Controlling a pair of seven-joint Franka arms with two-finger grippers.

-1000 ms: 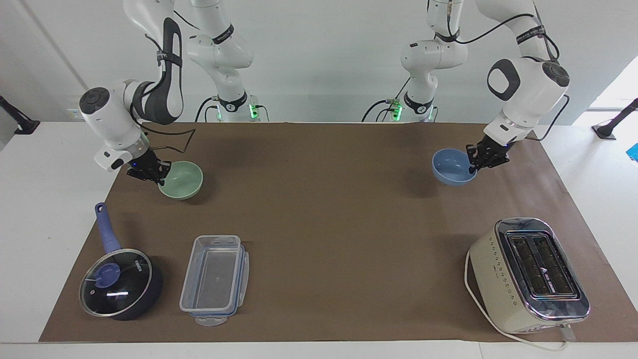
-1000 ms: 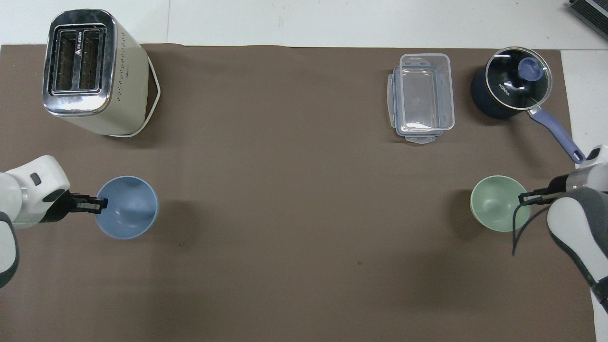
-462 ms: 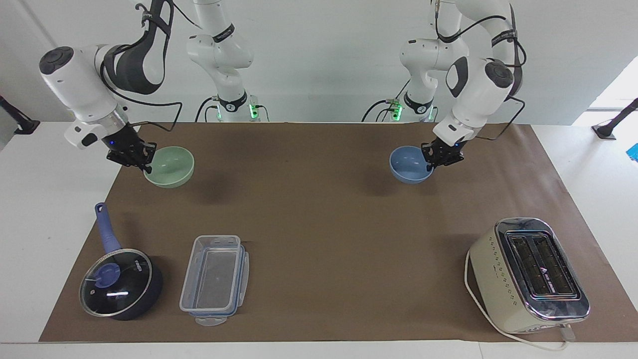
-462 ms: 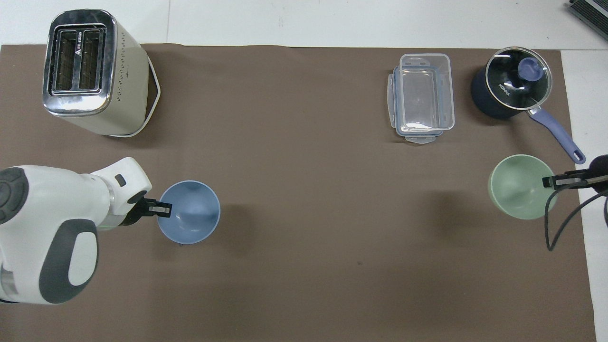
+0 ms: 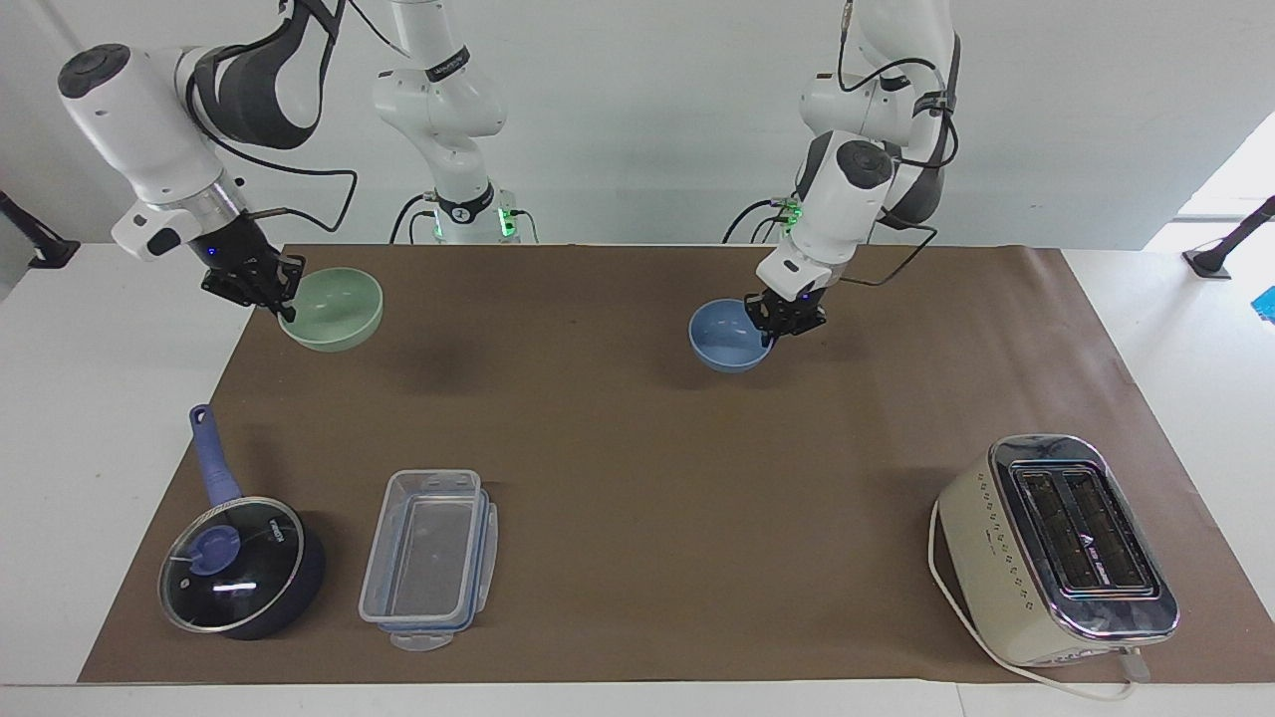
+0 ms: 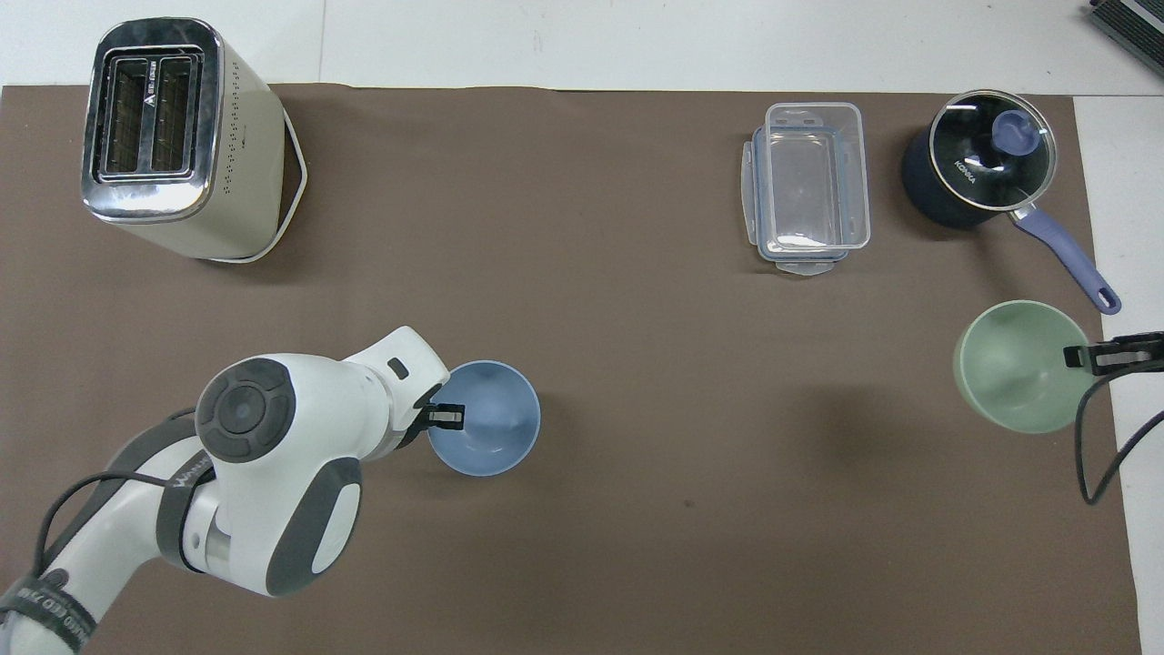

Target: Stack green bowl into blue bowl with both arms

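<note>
My left gripper (image 5: 784,321) is shut on the rim of the blue bowl (image 5: 723,339) and holds it upright, low over the middle of the brown mat (image 5: 637,478). In the overhead view the left gripper (image 6: 446,417) pinches the blue bowl's (image 6: 489,420) rim on the left arm's side. My right gripper (image 5: 271,291) is shut on the rim of the green bowl (image 5: 337,307) and holds it raised over the mat's edge at the right arm's end. The overhead view shows the right gripper (image 6: 1091,357) on the green bowl (image 6: 1017,380).
A cream toaster (image 5: 1056,543) stands farther from the robots at the left arm's end. A clear plastic container (image 5: 428,558) and a dark blue saucepan with glass lid (image 5: 239,566) sit farther from the robots at the right arm's end, the saucepan's handle pointing toward the green bowl.
The left arm has carried the blue bowl from its end of the table toward the middle. The right arm has lifted the green bowl higher and slightly outward.
</note>
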